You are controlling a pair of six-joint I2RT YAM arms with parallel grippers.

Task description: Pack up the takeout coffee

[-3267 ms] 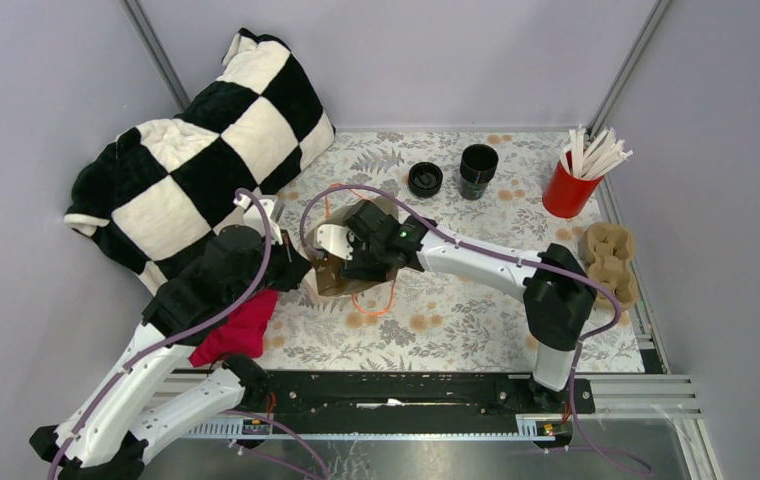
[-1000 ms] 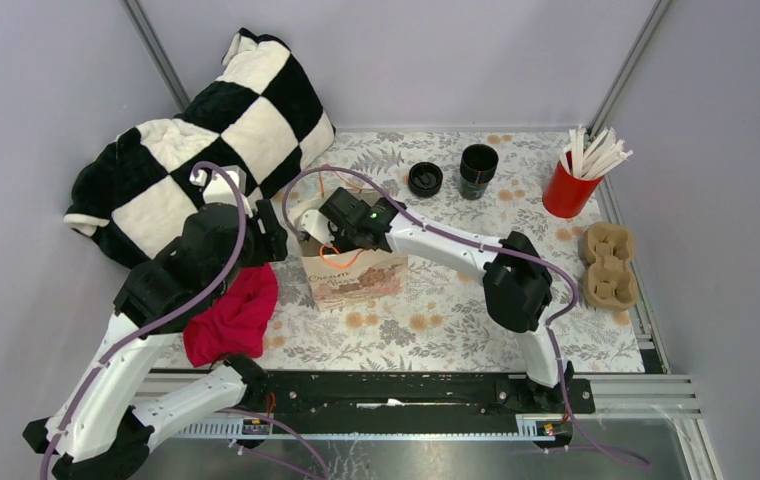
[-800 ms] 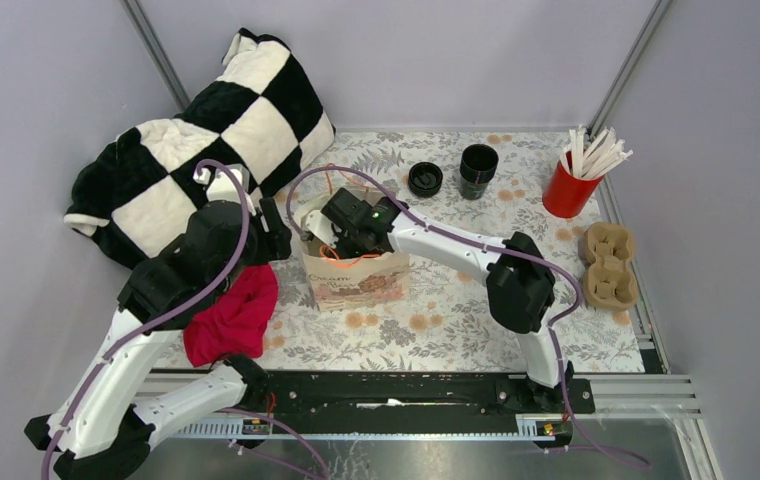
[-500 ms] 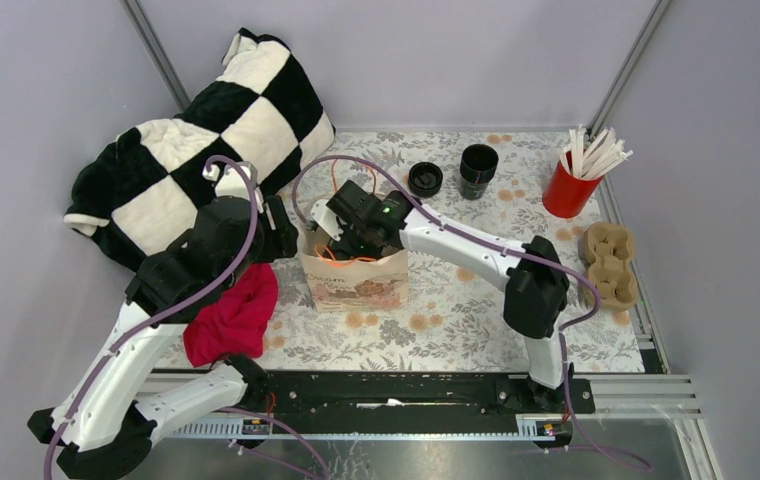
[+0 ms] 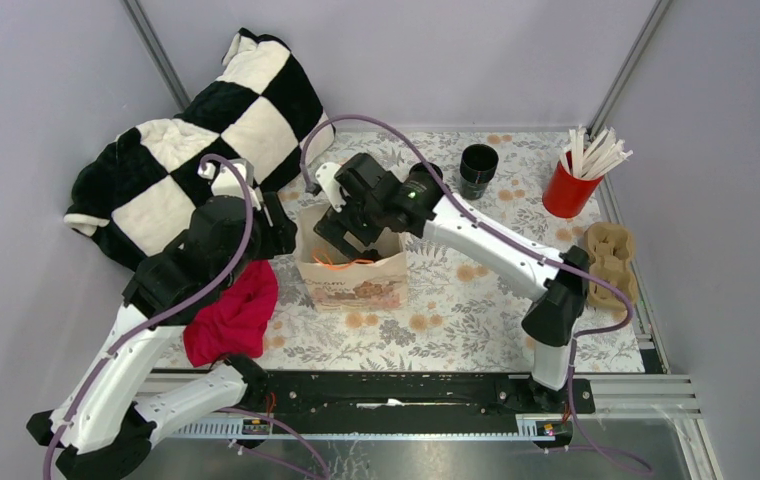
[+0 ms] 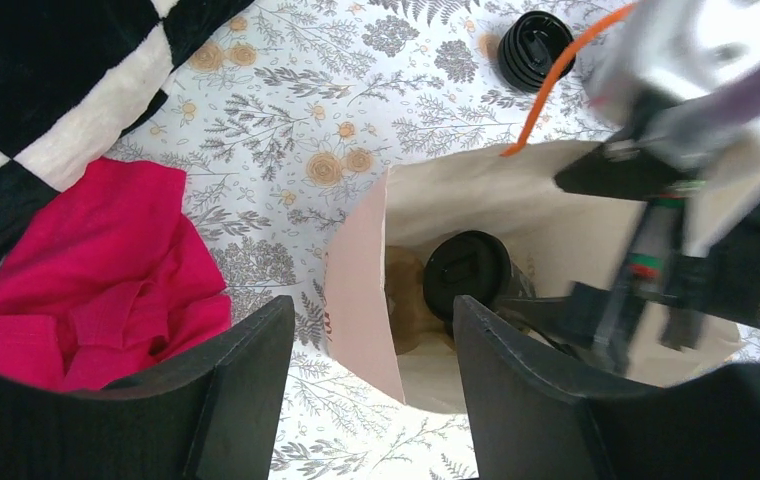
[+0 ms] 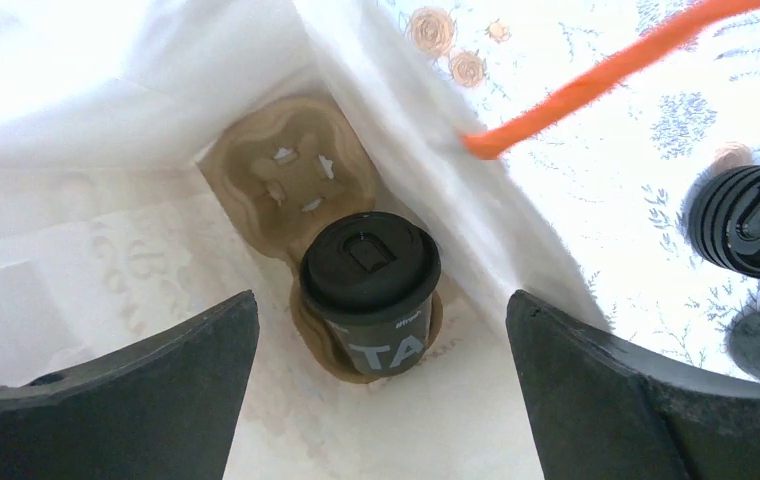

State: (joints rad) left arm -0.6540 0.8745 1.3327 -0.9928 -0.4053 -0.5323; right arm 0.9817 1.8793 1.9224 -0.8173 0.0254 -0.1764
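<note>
The takeout coffee (image 7: 371, 270), a small black lidded cup, stands upright in a brown carrier (image 7: 291, 170) at the bottom of the paper bag (image 5: 351, 270). In the left wrist view its lid (image 6: 466, 270) shows inside the bag (image 6: 356, 300). My right gripper (image 7: 381, 295) hangs open above the bag's mouth (image 5: 346, 232), and the cup is below and free of its fingers. My left gripper (image 6: 371, 300) is open at the bag's left side (image 5: 278, 228), with the bag's wall beyond its fingertips.
An orange handle (image 7: 596, 85) arches over the bag. A stack of black lids (image 6: 536, 48) lies behind the bag, a stack of black cups (image 5: 478, 165) farther back. A red cup of straws (image 5: 568, 190) and spare carriers (image 5: 608, 262) sit right. Red cloth (image 5: 236, 315) and a checkered blanket (image 5: 196, 150) lie left.
My right gripper has opened wide and lifted up and back out of the bag, leaving the cup inside. The bag now stands upright. The left gripper has risen, shifted and opened.
</note>
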